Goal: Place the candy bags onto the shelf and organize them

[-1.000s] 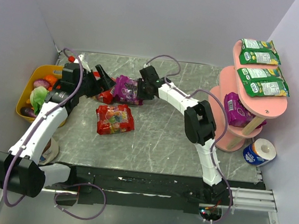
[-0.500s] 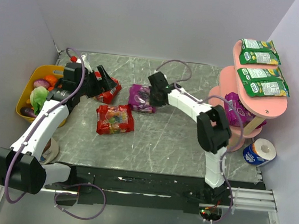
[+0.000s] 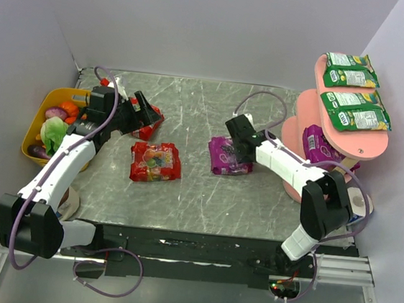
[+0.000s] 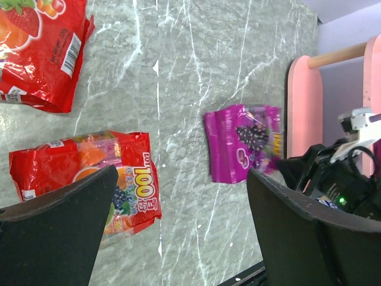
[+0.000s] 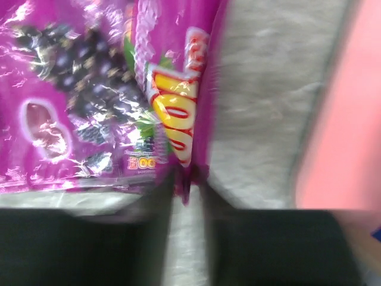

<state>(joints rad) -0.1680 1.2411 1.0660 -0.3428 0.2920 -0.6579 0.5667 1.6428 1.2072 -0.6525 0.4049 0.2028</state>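
Note:
A purple candy bag (image 3: 228,156) (image 4: 243,142) (image 5: 89,101) lies on the table left of the pink shelf (image 3: 367,145). My right gripper (image 3: 238,147) (image 5: 187,186) is at its right edge. The jaws stand narrowly apart, so it is open, with the bag's corner poking between them; that view is blurred. Two red candy bags sit further left, one (image 3: 155,161) (image 4: 77,179) flat in the middle, the other (image 3: 147,125) (image 4: 38,47) just below my left gripper (image 3: 143,110) (image 4: 181,179). That gripper is wide open and empty. Two green bags (image 3: 351,71) (image 3: 354,111) rest on the top tier and a purple one (image 3: 318,148) on the middle tier.
A yellow bowl (image 3: 37,121) of toy vegetables stands at the left edge beside the left arm. A blue and white roll (image 3: 352,205) sits by the shelf's foot. The shelf's pink boards (image 4: 303,107) (image 5: 339,119) stand close to the right gripper.
The right gripper has dragged the purple bag from beside the left gripper rightward and nearer, towards the shelf. Its jaws have parted a little. The left arm has barely moved.

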